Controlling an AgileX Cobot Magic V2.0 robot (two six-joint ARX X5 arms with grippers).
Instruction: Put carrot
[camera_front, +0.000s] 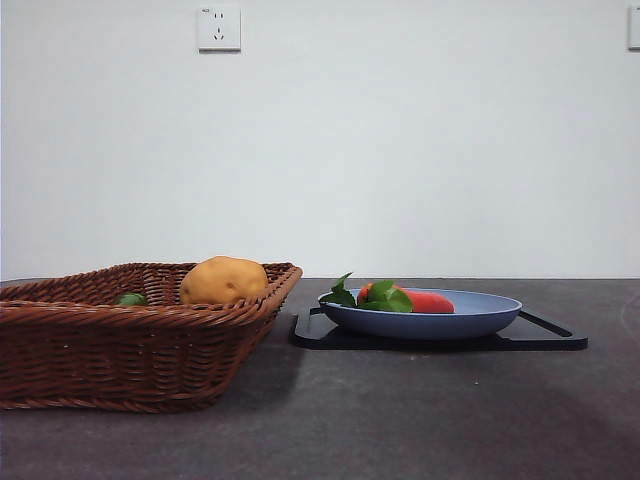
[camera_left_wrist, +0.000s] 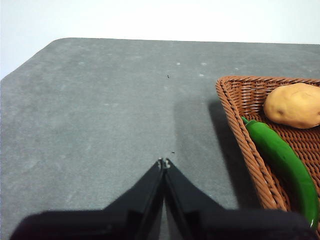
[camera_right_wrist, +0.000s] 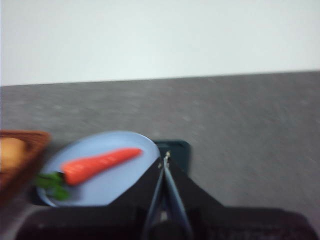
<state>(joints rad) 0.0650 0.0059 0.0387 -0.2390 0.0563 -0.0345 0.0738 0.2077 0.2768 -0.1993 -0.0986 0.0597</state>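
Observation:
The carrot (camera_front: 425, 301) is red-orange with green leaves (camera_front: 378, 296) and lies in a blue plate (camera_front: 470, 322) on a black tray (camera_front: 545, 338) at the right of the table. In the right wrist view the carrot (camera_right_wrist: 97, 164) lies on the plate (camera_right_wrist: 110, 187), and my right gripper (camera_right_wrist: 165, 159) is shut and empty above the plate's edge. My left gripper (camera_left_wrist: 164, 162) is shut and empty over bare table beside the wicker basket (camera_left_wrist: 245, 130). Neither gripper shows in the front view.
The brown wicker basket (camera_front: 120, 345) stands at the left and holds a yellow-brown potato (camera_front: 223, 280) and a green pepper (camera_left_wrist: 285, 160). The dark grey table (camera_front: 400, 420) runs to a white wall with a socket (camera_front: 219, 28).

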